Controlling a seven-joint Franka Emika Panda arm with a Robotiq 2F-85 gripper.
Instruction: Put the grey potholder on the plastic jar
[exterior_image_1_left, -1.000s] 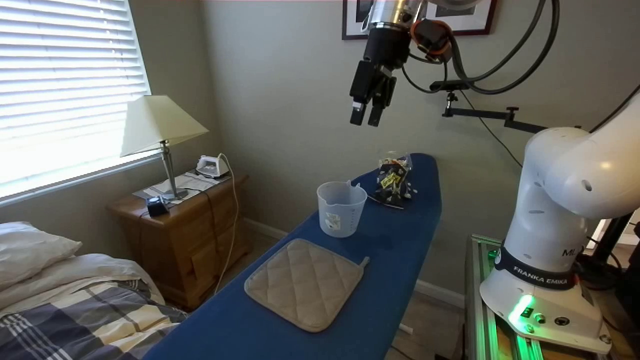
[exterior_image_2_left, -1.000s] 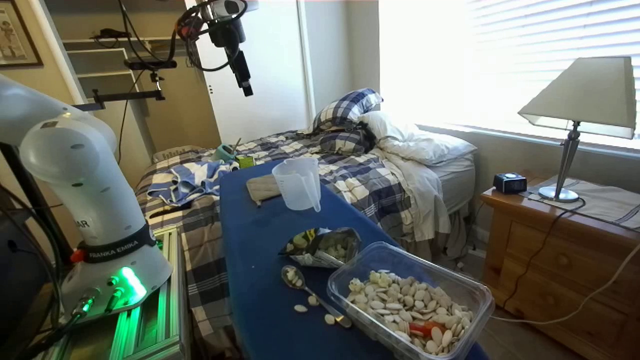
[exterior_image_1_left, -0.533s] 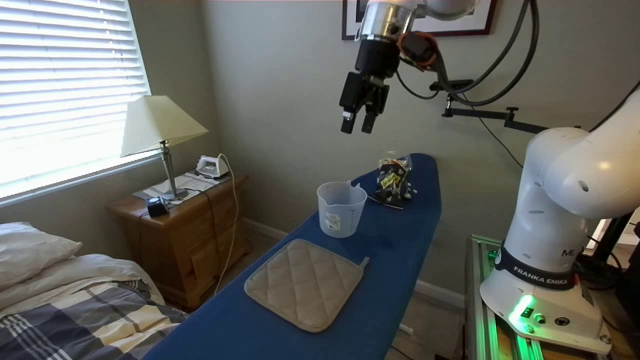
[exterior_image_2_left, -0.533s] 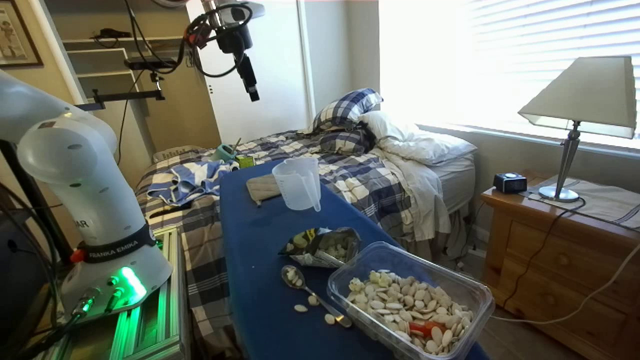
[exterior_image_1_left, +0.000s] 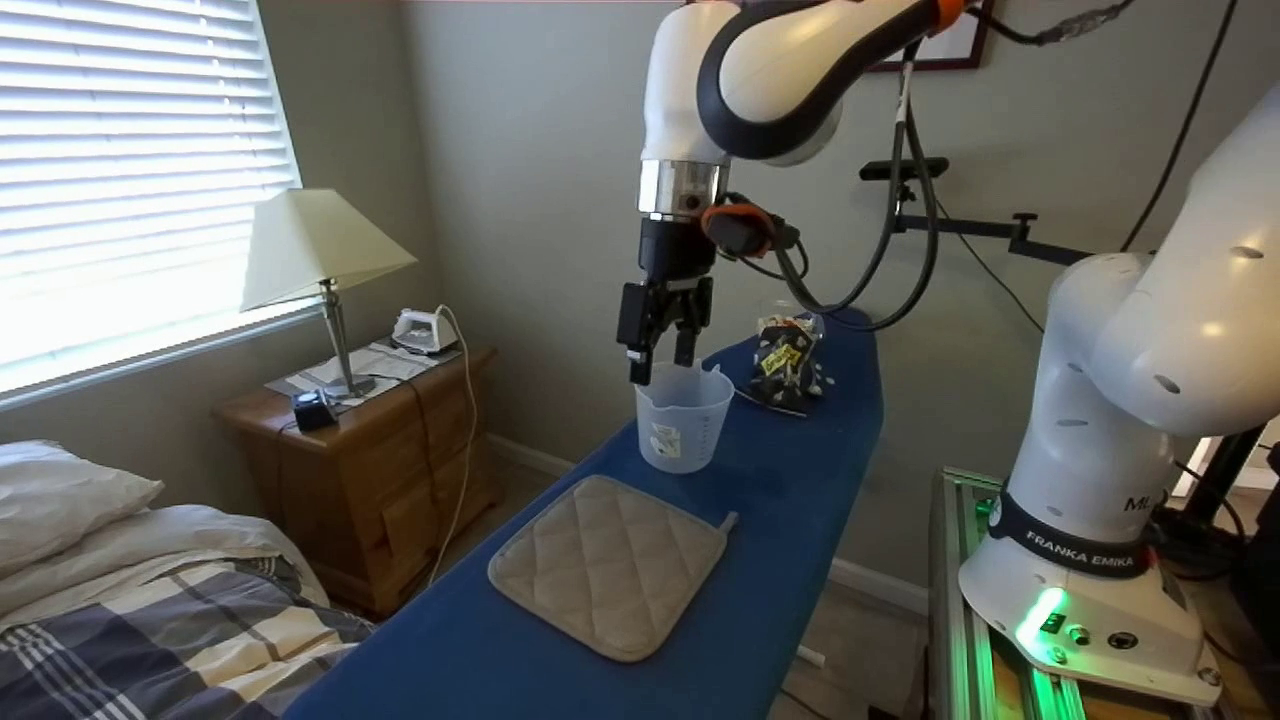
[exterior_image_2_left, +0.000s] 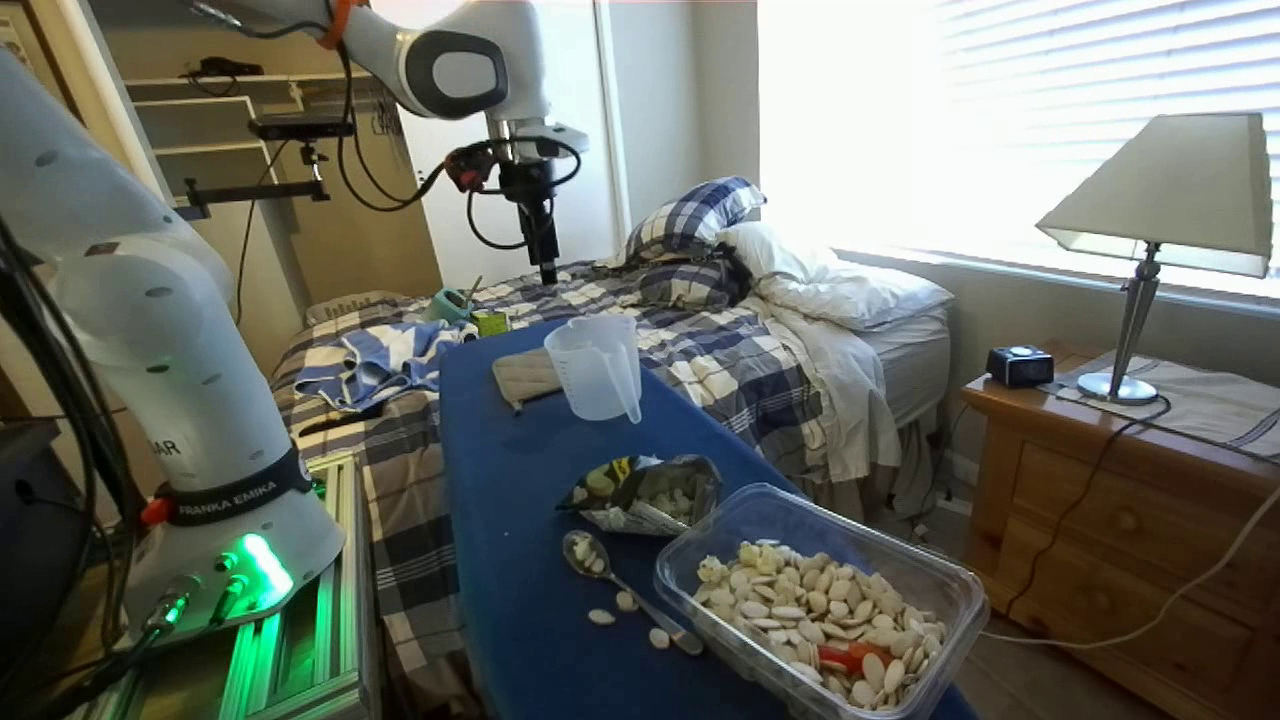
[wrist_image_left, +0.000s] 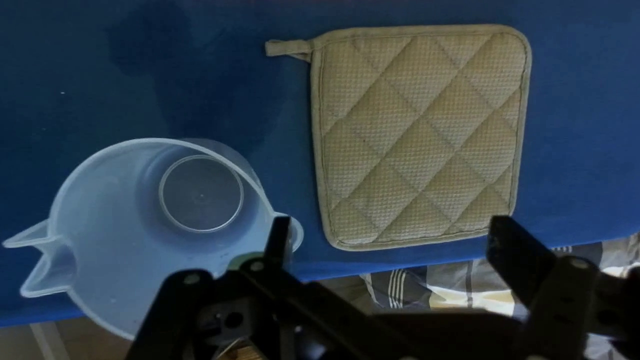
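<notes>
The grey potholder (exterior_image_1_left: 612, 568) is a square, quilted, grey-beige pad lying flat on the blue ironing board (exterior_image_1_left: 440, 655). It also shows in the wrist view (wrist_image_left: 420, 135) and partly behind the jar in an exterior view (exterior_image_2_left: 525, 378). The plastic jar (exterior_image_1_left: 686, 425) is a translucent jug with a spout and handle, standing upright beside the potholder. Its wide mouth faces up in the wrist view (wrist_image_left: 120, 215). My gripper (exterior_image_1_left: 663, 368) is open and empty, pointing down above the board. In the wrist view its fingers (wrist_image_left: 390, 220) are wide apart, one overlapping the jar's rim, the other the potholder's corner.
A dark snack bag (exterior_image_1_left: 783, 362) lies behind the jar on the board. A clear tub of seeds (exterior_image_2_left: 830, 640), a spoon (exterior_image_2_left: 640, 605) and loose seeds are near the board's end. A bed (exterior_image_2_left: 720, 370) and a nightstand (exterior_image_1_left: 350, 470) with a lamp stand alongside.
My gripper has moved down a long way toward the board and now points more straight down. It stays open. The potholder and the jar have not moved.
</notes>
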